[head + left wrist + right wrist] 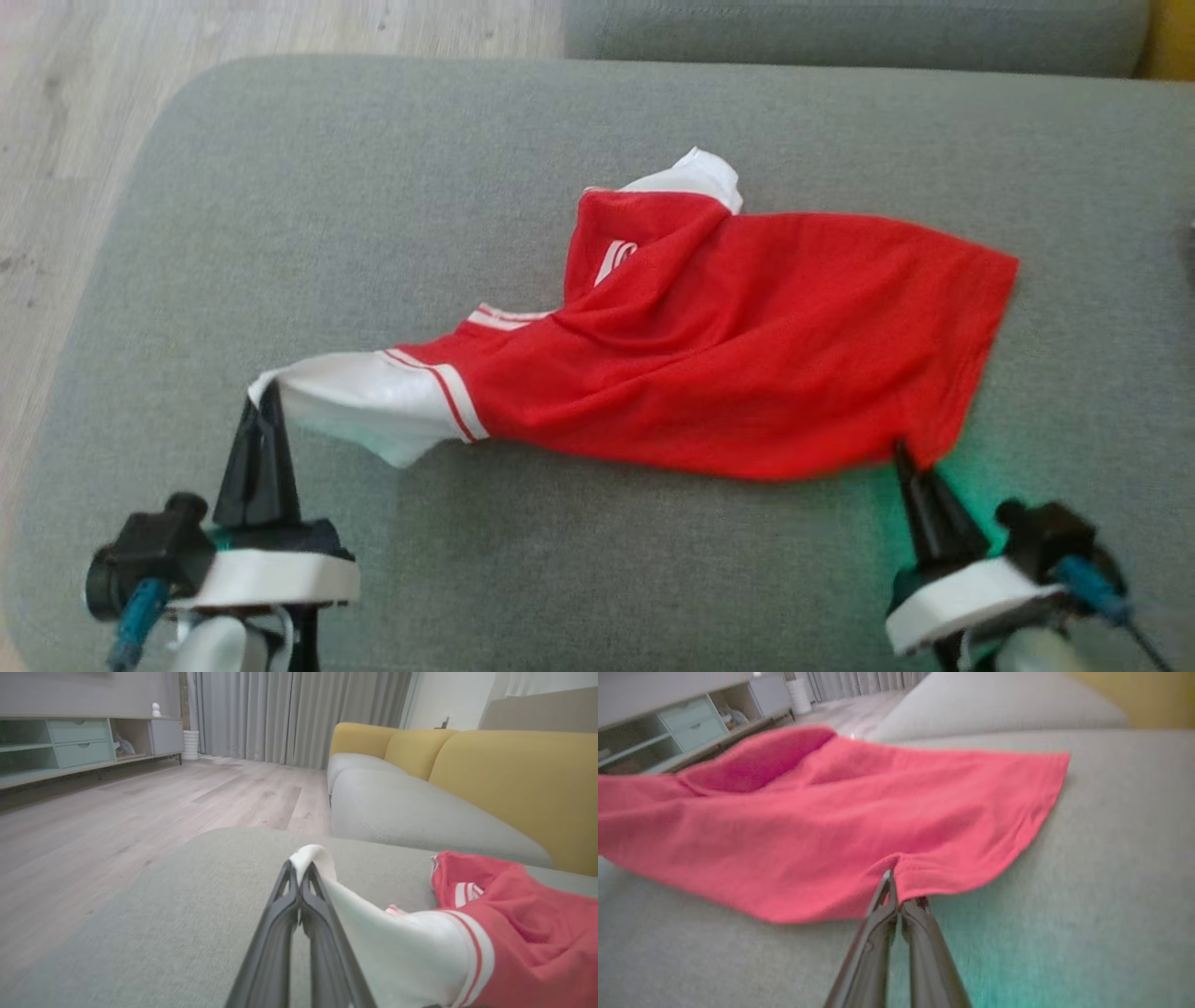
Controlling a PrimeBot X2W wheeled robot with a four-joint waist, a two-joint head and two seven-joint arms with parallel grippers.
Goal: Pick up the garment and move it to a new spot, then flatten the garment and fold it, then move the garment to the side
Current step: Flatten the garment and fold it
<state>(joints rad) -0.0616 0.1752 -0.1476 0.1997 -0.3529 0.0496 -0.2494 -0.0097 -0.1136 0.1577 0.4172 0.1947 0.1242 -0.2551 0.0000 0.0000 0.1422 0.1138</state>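
The red garment point(728, 345) lies rumpled across the grey sofa cushion point(373, 187), its white sleeve point(364, 397) stretched out towards the near left. There the left gripper point(266, 397) has its jaws pinched tight on the sleeve's tip. The right gripper point(904, 457) has its jaws closed on the near red hem, as far as the blurred wrist view tells.

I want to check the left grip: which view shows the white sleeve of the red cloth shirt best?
The left wrist view: the white sleeve is near and large, its tip pinched in the shut left gripper. The head view gives it smaller, from above. The right wrist view gives the shirt's red body.
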